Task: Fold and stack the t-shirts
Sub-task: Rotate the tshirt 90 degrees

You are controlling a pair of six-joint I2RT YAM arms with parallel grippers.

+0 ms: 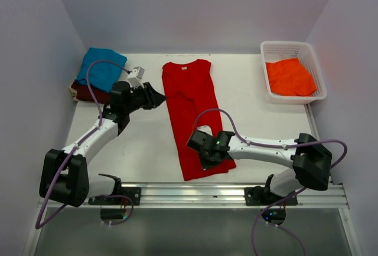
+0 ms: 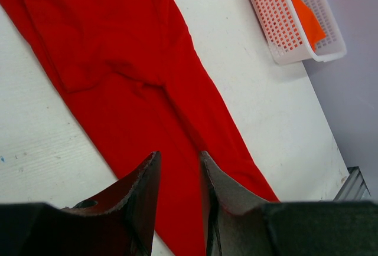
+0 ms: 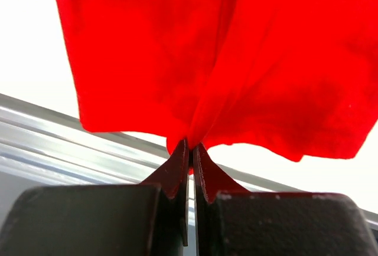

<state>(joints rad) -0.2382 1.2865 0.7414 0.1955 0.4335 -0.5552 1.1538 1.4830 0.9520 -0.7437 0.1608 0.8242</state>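
at the middle of the table [image 1: 254, 126] the red shirt [image 1: 188, 91] lay as a long narrow strip, its long axis running from the collar at the far end to the hem at the near edge, leaning slightly to the right as it came nearer. the right gripper [image 3: 190, 148] was at that near hem, its jaws closed tight on a pinch of the red cloth, which bunched into folds just above the fingertips; the arm reached in low from the right, forearm nearly level. the left gripper [image 2: 180, 164] sat beside the strip's left edge, toward the collar half, tips aimed at the cloth with the jaws partly apart and nothing between them. so the hem was in the right arm's hold and the far end lay away from it along the strip; a fold across the middle would likely mean carrying the hem toward the collar. the teal shirt [image 1: 101, 67] rested folded on the maroon shirt [image 1: 88, 94] at the far left corner, and the orange shirt [image 1: 288, 76] lay in the basket [image 1: 283, 46] at the far right.
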